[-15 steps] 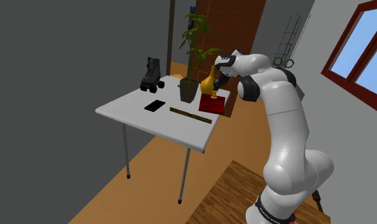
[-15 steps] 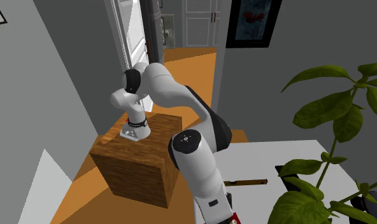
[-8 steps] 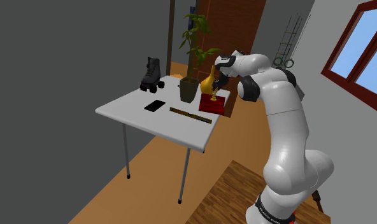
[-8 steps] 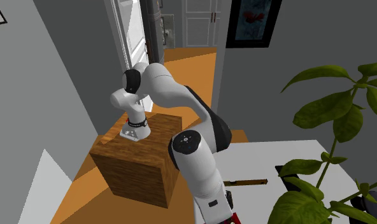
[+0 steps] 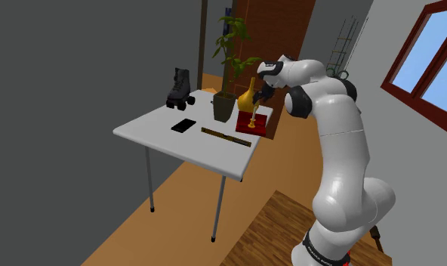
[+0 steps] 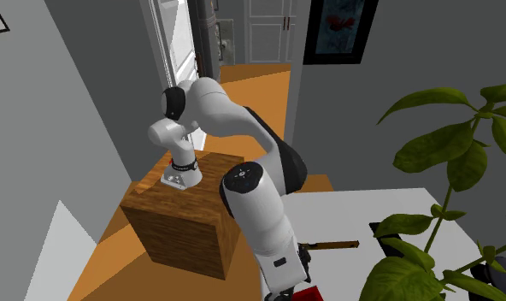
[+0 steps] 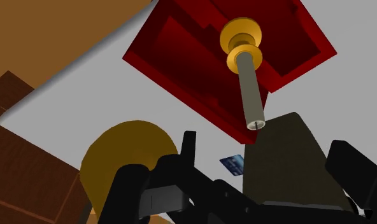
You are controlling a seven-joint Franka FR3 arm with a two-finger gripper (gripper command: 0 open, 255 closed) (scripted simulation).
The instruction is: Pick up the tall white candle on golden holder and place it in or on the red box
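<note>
The tall pale candle [image 7: 251, 95] stands upright on its golden holder [image 7: 244, 46] inside the red box [image 7: 181, 44]. My gripper [image 7: 265, 156] hangs open just above the candle's tip, its fingers [image 7: 188, 149] apart and touching nothing. In the shoulder view the candle [image 5: 253, 115] rises out of the red box [image 5: 257, 128] at the table's far right corner, with my gripper [image 5: 259, 97] right over it. The second exterior view has a corner of the red box [image 6: 308, 295] at its bottom edge.
A yellow vase [image 5: 245, 97] and a dark plant pot [image 5: 223, 106] stand close beside the box. On the grey table [image 5: 161, 132] lie a black phone [image 5: 183, 125] and a wooden strip [image 5: 226, 137], with a roller skate [image 5: 180, 88] at the back. My stand is a wooden box [image 6: 179, 222].
My gripper has opened and let go of the candle, which now stands in the red box. The hand has risen a little above it.
</note>
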